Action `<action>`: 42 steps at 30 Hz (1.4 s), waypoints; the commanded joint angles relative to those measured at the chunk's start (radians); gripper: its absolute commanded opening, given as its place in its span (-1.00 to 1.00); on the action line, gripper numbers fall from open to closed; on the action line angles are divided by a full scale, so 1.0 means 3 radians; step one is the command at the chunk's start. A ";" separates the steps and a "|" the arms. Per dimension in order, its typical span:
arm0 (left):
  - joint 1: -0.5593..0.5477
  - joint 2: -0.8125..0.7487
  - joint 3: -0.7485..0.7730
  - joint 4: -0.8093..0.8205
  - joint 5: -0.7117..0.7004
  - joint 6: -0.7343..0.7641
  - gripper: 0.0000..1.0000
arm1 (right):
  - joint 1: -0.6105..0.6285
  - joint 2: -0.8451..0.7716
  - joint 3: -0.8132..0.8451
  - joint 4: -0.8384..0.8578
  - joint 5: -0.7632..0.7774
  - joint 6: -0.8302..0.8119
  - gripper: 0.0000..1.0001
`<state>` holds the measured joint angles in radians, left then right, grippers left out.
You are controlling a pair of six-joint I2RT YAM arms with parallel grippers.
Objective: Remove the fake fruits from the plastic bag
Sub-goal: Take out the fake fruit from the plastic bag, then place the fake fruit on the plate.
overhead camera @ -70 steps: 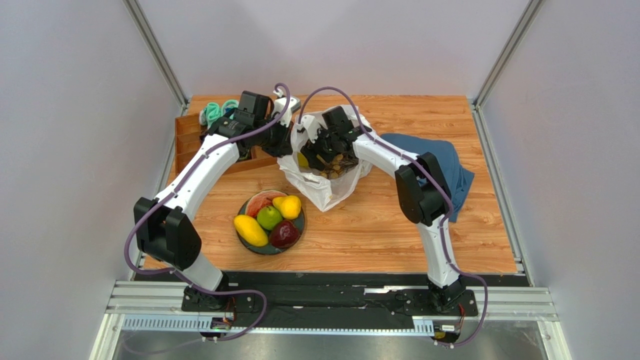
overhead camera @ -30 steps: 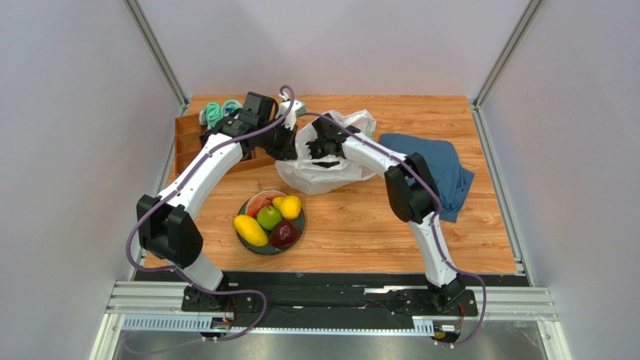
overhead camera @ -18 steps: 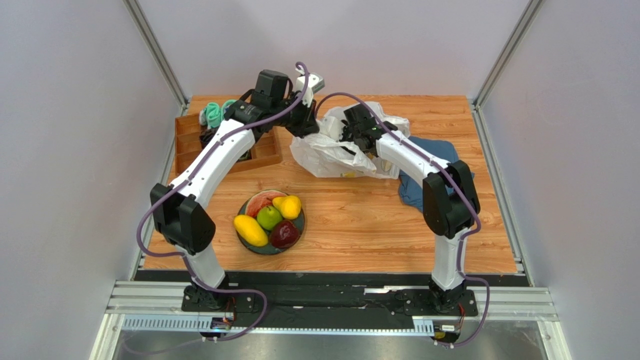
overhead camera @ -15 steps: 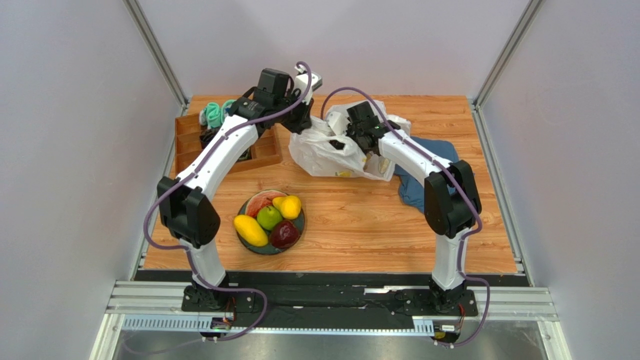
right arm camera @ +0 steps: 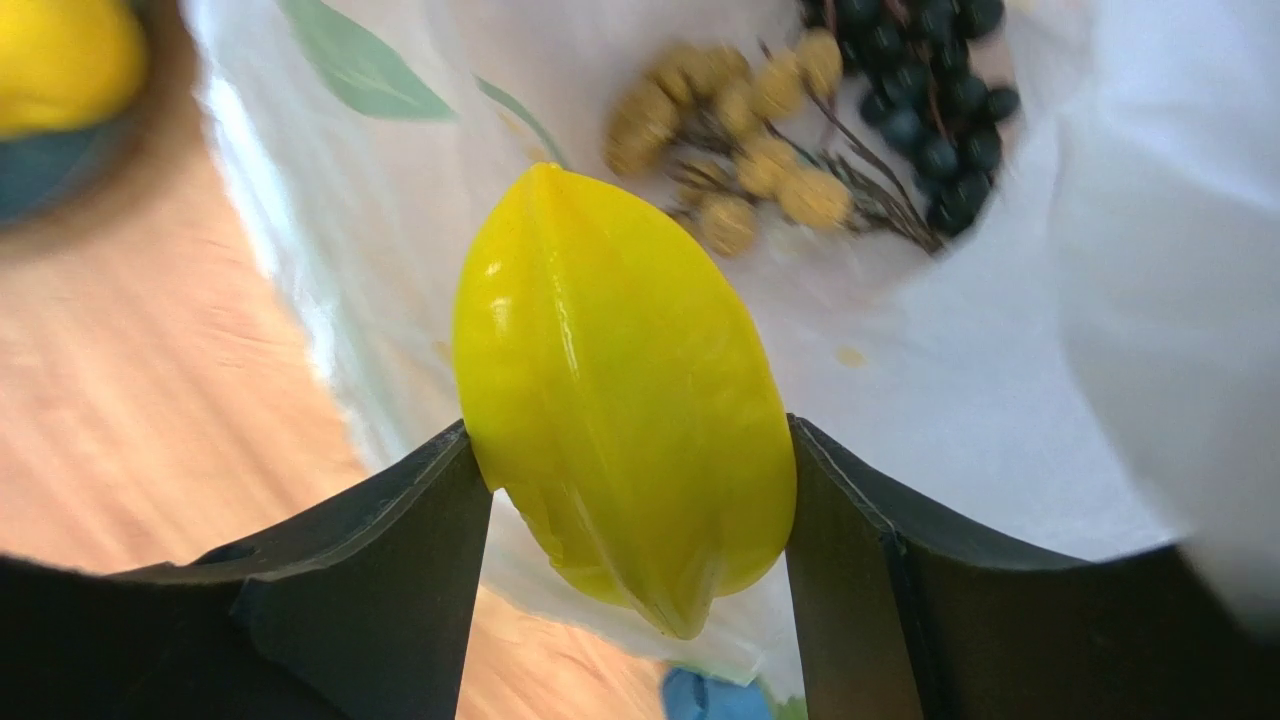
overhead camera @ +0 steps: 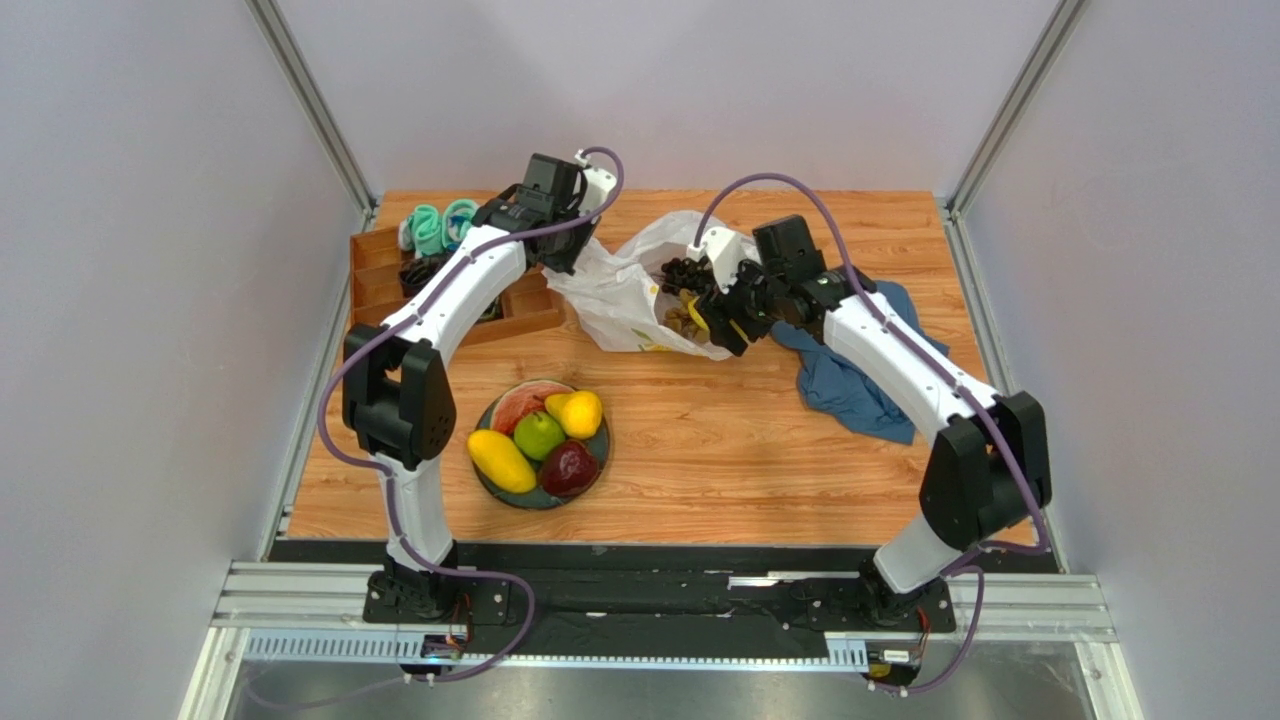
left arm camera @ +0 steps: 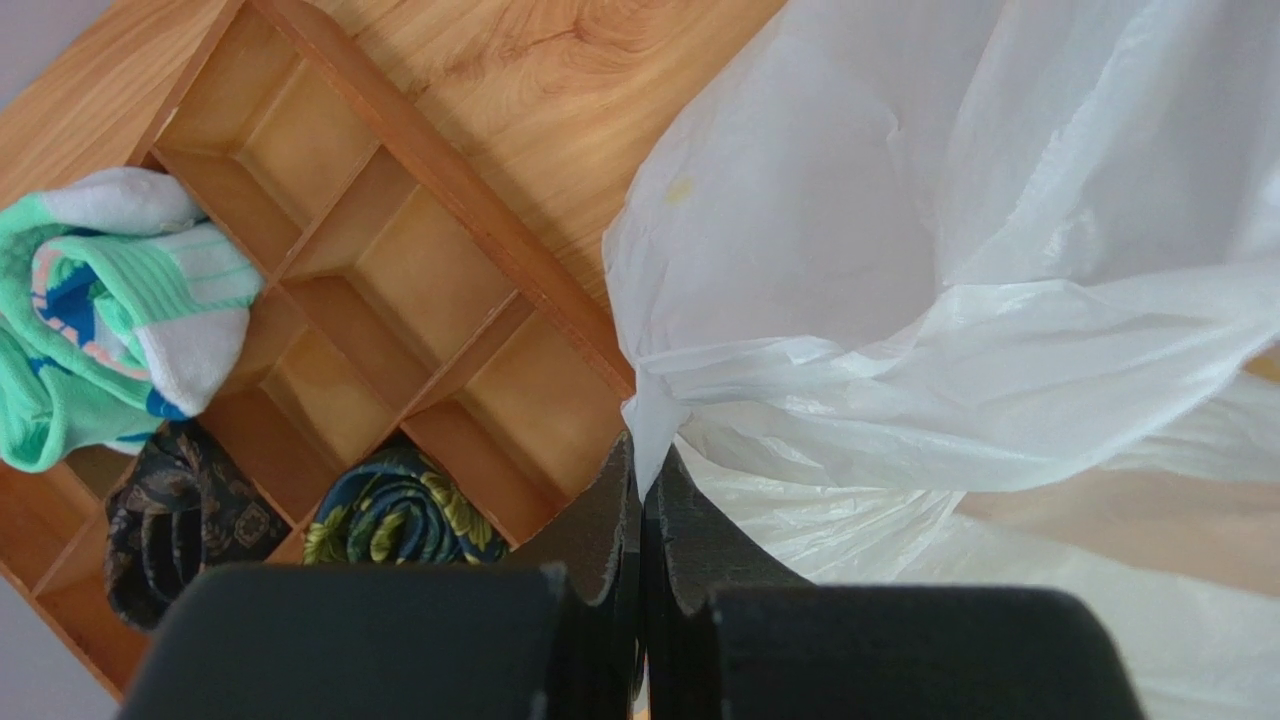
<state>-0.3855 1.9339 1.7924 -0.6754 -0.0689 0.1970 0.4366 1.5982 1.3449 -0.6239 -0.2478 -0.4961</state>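
Note:
The white plastic bag [overhead camera: 624, 285] lies on its side at the back middle of the table. My left gripper [overhead camera: 576, 249] is shut on a bunched edge of the bag [left arm camera: 977, 270], with the plastic pinched between my fingertips [left arm camera: 646, 488]. My right gripper [overhead camera: 718, 315] is at the bag's open mouth, shut on a yellow ridged fruit [right arm camera: 616, 345] held between its fingers. A tan grape bunch [right arm camera: 736, 113] and a dark grape bunch [right arm camera: 924, 105] lie on the bag's plastic [right arm camera: 962, 390] behind it. The dark bowl [overhead camera: 598, 450] holds a watermelon slice, mango, green apple, yellow fruit and dark red fruit.
A wooden compartment tray [overhead camera: 394, 285] sits at the back left with teal-and-white socks [overhead camera: 436, 225] and rolled patterned ties [left arm camera: 391, 518]. A dark blue cloth [overhead camera: 857, 383] lies crumpled under my right arm. Metal frame posts stand at both back corners.
The bag was dragged toward the back and tipped on its side. My right gripper came out of the bag to its mouth with the yellow fruit. My left gripper kept its hold.

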 commanded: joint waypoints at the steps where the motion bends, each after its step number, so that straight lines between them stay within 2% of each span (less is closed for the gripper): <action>1: -0.0014 -0.0111 0.0253 -0.0013 0.0004 0.0034 -0.92 | -0.0024 -0.0448 0.0272 0.0045 -0.0906 0.0293 -0.10; 2: -0.0014 -0.0106 0.0339 -0.0029 0.0050 0.0039 -0.46 | -0.0013 -0.0485 0.0313 0.0050 -0.1080 0.0329 -0.10; 4: -0.0014 -0.0121 0.0417 -0.0049 0.0071 0.0023 -0.02 | 0.0002 -0.0592 0.0441 0.0065 -0.1219 0.0396 -0.10; 5: -0.0014 -0.0167 0.0483 -0.0050 0.0061 0.0008 0.28 | 0.0048 -0.0623 0.0482 0.0055 -0.1316 0.0406 -0.08; 8: -0.0014 -0.0340 0.0570 -0.0065 0.0046 -0.0033 0.60 | 0.0206 -0.0715 0.0610 0.0004 -0.1444 0.0462 -0.07; 10: -0.0009 -0.0478 0.0565 -0.0080 0.0040 -0.0048 0.67 | 0.0389 -0.0741 0.0600 -0.0001 -0.1475 0.0473 -0.07; 11: -0.0009 -0.0626 0.0550 -0.0080 0.0020 -0.0058 0.81 | 0.0466 -0.0741 0.0579 0.0004 -0.1455 0.0417 -0.07; 15: 0.0062 -0.1015 0.0392 -0.0101 -0.0016 -0.0145 0.84 | 0.0845 -0.0598 0.0507 0.0044 -0.1296 0.0217 -0.08; 21: 0.0333 -0.1614 -0.0063 -0.0172 0.0061 -0.0253 0.85 | 0.1173 -0.0134 0.0671 0.0029 -0.1337 0.0487 -0.08; 23: 0.0476 -0.1823 -0.0288 -0.0162 0.0117 -0.0324 0.85 | 0.1178 -0.0010 0.0661 0.0060 -0.1332 0.0686 -0.09; 26: 0.0650 -0.2064 -0.0544 -0.0152 0.0204 -0.0401 0.84 | 0.1183 0.0138 0.0366 0.0335 -0.1240 0.1202 -0.14; 32: 0.0753 -0.2376 -0.0861 -0.0147 0.0270 -0.0386 0.84 | 0.1219 0.0210 -0.0075 0.0566 -0.1066 0.1714 -0.15; 42: 0.0835 -0.2555 -0.1132 -0.0142 0.0414 -0.0447 0.83 | 0.1219 0.0466 -0.0331 0.0709 -0.1254 0.1511 -0.14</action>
<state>-0.1459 1.2060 1.4712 -0.7376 0.0277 0.0837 0.7963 1.6966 1.2438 -0.4881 -0.5770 -0.0437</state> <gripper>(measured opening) 0.916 0.665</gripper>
